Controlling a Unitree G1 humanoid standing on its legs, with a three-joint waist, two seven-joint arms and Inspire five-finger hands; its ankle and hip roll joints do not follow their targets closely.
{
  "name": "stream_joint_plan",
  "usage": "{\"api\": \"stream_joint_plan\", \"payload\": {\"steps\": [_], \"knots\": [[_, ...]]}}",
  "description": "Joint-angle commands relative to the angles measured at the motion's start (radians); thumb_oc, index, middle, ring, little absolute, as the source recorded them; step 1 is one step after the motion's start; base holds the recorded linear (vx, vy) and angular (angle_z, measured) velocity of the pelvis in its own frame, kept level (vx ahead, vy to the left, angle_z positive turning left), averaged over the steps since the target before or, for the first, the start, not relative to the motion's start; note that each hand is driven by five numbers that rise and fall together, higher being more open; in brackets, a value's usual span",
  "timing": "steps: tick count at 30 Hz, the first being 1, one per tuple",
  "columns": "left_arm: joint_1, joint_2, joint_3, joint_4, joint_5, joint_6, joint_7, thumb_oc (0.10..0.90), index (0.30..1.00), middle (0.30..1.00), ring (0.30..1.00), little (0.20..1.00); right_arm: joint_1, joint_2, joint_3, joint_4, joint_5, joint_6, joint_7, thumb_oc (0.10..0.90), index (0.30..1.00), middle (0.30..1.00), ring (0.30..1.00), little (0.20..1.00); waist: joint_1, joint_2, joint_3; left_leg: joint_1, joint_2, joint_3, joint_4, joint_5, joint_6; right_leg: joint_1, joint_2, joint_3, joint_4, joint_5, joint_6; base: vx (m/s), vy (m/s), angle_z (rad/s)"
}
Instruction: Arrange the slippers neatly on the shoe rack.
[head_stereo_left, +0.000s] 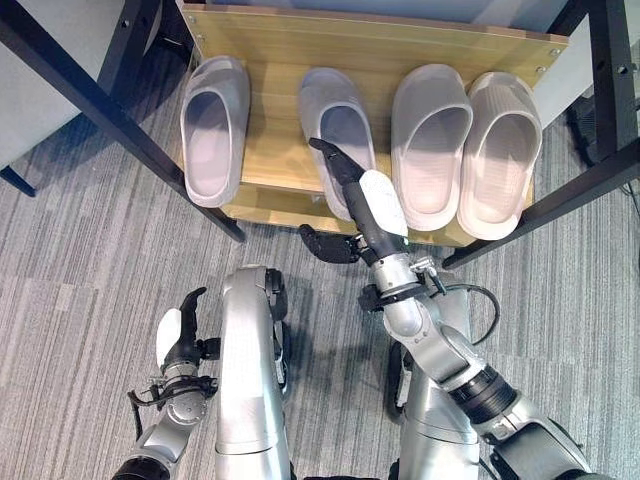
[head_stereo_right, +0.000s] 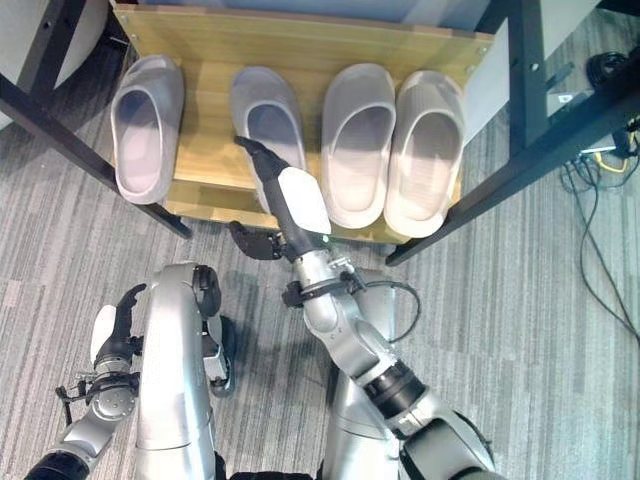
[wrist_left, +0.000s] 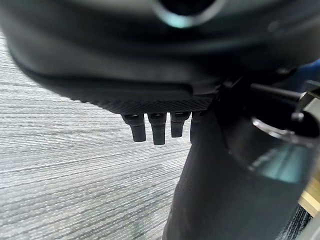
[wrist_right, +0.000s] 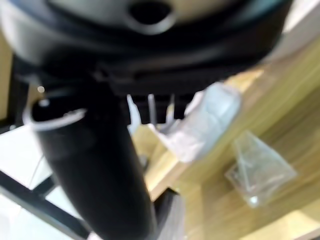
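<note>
On the wooden shoe rack (head_stereo_left: 270, 60) four pale grey slippers lie with toes toward its back edge. Toward the right end, two slippers (head_stereo_left: 465, 150) sit touching side by side as a tidy pair. The far-left slipper (head_stereo_left: 212, 128) lies near the left end, well apart from the second slipper (head_stereo_left: 338, 135), whose heel overhangs the front edge a little.

The right hand (head_stereo_left: 362, 195) reaches over the front edge onto that second slipper, its fingers stretched out straight along the insole and heel, not curled round anything; it seems to be pressing or nudging rather than gripping. The left hand (head_stereo_left: 178, 340) hangs low over the carpet (head_stereo_left: 80, 290) on the left, fingers relaxed and holding nothing.

By the look of it, the step in hand is tidying the left pair. The next move likely calls for sliding the second slipper back and leftward until it lies beside the far-left one, without disturbing the pair on the right.
</note>
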Motion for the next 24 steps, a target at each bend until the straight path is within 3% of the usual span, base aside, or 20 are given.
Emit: {"api": "stream_joint_plan", "payload": {"steps": [1,17,24], "knots": [[-0.006,0.021,-0.007,-0.023,0.013,-0.031,0.061,0.800,0.900,0.900,0.900,0.900,-0.124,0.050,0.026,-0.081,0.022,-0.074,-0.003,0.800,0.900,0.900,0.900,0.900,0.053,0.003,-0.036,0.091,-0.054,-0.113,0.032,-0.117,-0.011,-0.027,-0.016,0.077,-0.047,0.095,-0.069,0.00,0.000,0.00],[-0.033,0.034,-0.032,-0.013,0.006,-0.044,0.051,0.800,0.900,0.900,0.900,0.900,-0.319,0.109,0.107,0.069,0.046,-0.074,0.029,0.800,0.900,0.900,0.900,0.900,0.078,0.016,-0.036,0.091,-0.061,-0.117,0.039,-0.113,-0.016,-0.027,-0.015,0.078,-0.039,0.100,-0.064,0.00,0.000,0.00],[-0.025,0.023,-0.032,-0.009,0.007,-0.049,0.047,0.800,0.900,0.900,0.900,0.900,-0.299,0.073,0.092,-0.057,-0.011,-0.114,0.024,0.800,0.900,0.900,0.900,0.900,0.077,0.016,-0.036,0.091,-0.060,-0.115,0.040,-0.113,-0.014,-0.027,-0.015,0.078,-0.036,0.099,-0.065,0.00,0.000,0.00]]}}
